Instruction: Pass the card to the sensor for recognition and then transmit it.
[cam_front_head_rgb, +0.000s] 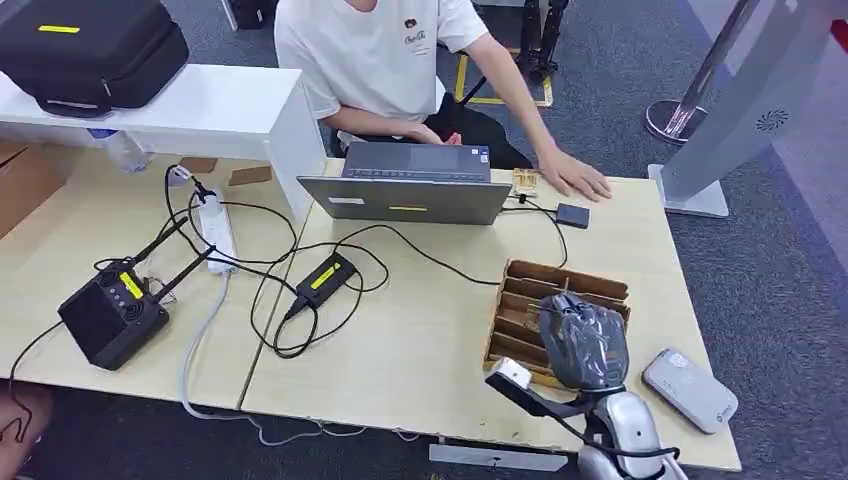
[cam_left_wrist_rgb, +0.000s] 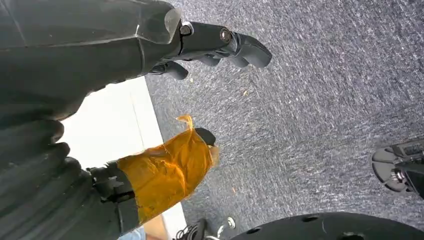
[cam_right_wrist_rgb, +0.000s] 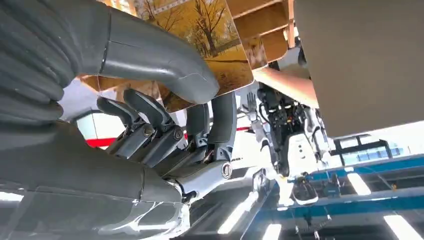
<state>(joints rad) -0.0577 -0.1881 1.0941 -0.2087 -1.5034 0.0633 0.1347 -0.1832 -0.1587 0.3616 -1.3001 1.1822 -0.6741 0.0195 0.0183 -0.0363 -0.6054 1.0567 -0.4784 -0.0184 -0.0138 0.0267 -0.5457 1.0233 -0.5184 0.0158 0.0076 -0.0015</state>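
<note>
Right hand (cam_front_head_rgb: 583, 340) is poised directly above the wooden slotted card box (cam_front_head_rgb: 520, 305) at the right end of the table (cam_front_head_rgb: 420, 340), wrist upward. In the right wrist view its thumb and fingers (cam_right_wrist_rgb: 215, 125) pinch a card (cam_right_wrist_rgb: 210, 40) printed with autumn trees; cards stand in the box's slots. A grey sensor (cam_front_head_rgb: 689, 388) lies just beside the box. Left hand (cam_left_wrist_rgb: 150, 120) hangs over carpet, fingers apart and holding nothing, thumb wrapped in orange tape.

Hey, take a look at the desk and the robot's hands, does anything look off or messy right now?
Mostly the cables: black leads loop loosely across the table between the power strip and the laptop. Also, the left hand has amber tape wrapped on its thumb, with a loose, lifted edge.
</note>
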